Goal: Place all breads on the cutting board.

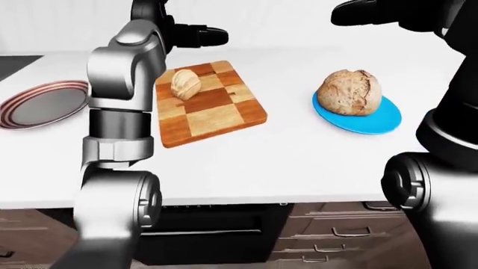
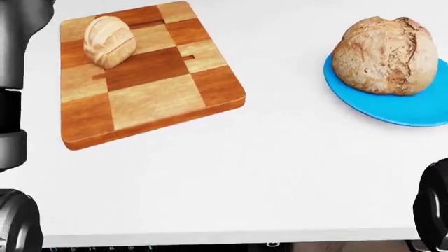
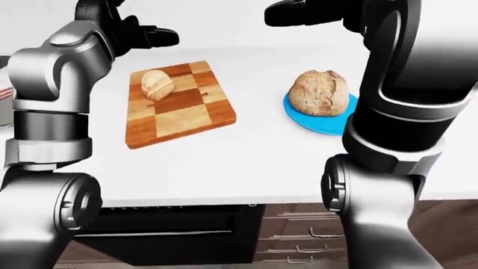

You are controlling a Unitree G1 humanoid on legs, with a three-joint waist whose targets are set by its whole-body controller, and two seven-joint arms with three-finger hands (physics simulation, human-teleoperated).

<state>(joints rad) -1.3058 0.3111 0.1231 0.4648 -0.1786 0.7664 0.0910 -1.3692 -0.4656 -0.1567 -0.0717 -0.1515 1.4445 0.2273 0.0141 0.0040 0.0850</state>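
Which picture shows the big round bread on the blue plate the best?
The head view: the big round bread looks large there, its cracked crust clear, sitting on the blue plate, though the plate's right edge is cut off. The two eye views show it smaller, with the whole plate visible in the left-eye view.

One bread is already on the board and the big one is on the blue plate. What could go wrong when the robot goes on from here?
The round loaf covers much of the blue plate, so a grasp may catch the plate's rim and drag it along. The loaf looks wide for a three-finger hand; the right hand, raised and open, might lose it on the way. The small bread lies in one corner of the cutting board, so a careless placement could knock it off.
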